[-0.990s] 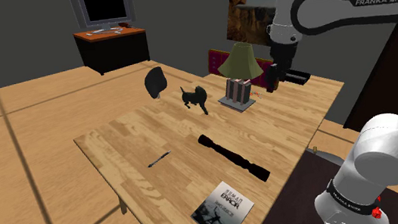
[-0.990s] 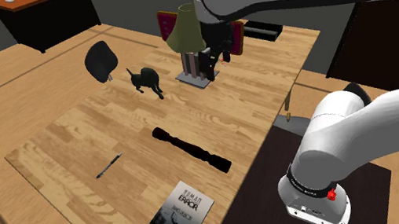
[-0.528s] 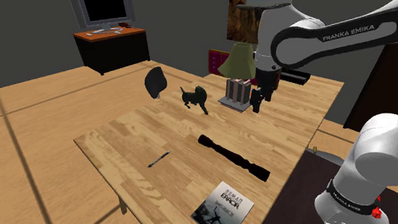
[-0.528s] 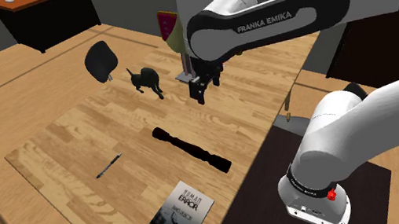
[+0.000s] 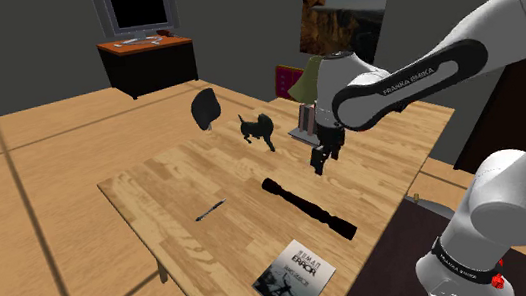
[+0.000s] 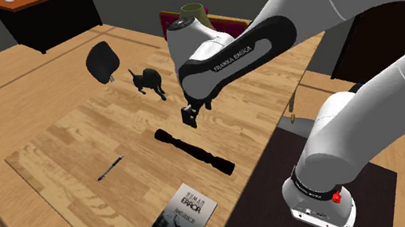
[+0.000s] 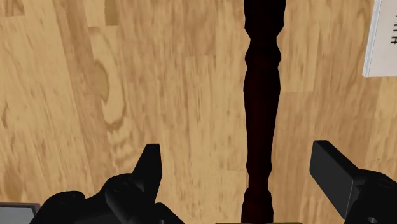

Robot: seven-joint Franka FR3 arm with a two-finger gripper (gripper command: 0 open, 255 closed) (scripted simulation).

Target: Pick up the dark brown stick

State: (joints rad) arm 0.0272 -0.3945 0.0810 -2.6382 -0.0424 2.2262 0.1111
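Dark brown and turned, the stick (image 5: 308, 208) lies flat on the wooden table (image 5: 174, 181), just right of centre in the shoulder view. My gripper (image 5: 319, 161) hovers above it, jaws apart, fingers (image 7: 149, 168) straddling it untouched

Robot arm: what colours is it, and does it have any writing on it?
The arm is white and rounded, with dark joints; one dark band reads FRANKA EMIKA in white letters. Its gripper is all black, with two fingers.
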